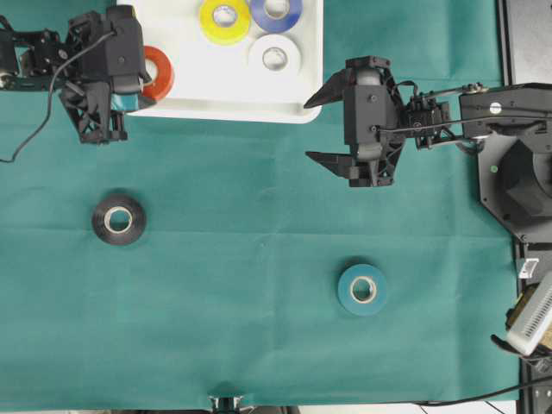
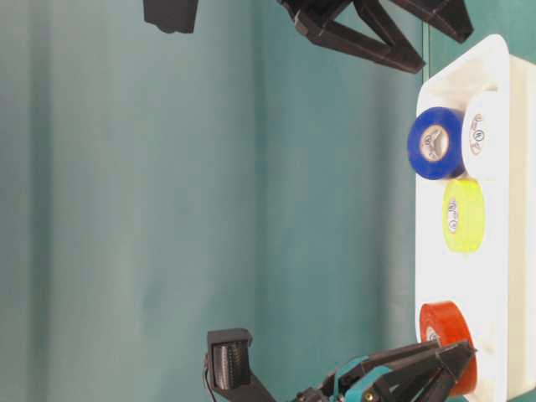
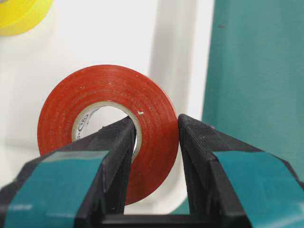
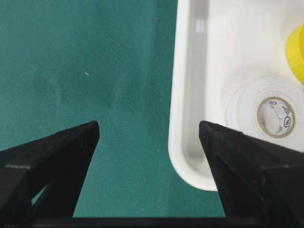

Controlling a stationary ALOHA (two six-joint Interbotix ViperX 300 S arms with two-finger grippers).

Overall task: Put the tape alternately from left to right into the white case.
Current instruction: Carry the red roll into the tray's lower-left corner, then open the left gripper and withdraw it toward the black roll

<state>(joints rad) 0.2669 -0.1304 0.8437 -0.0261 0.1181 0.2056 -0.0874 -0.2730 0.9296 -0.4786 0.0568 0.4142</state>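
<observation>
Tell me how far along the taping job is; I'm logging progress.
Done: yellow, blue and white rolls lie in the case. In hand: the left end effector grips the red roll over the case. Left: black and teal rolls on the cloth.

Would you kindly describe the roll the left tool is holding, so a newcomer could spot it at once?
Start at the white case at the top of the overhead view and go to its left end. There the left tool is clamped on the red-orange roll, one finger through its core. It is the only red roll; the yellow roll, blue roll and white roll lie free further right.
</observation>
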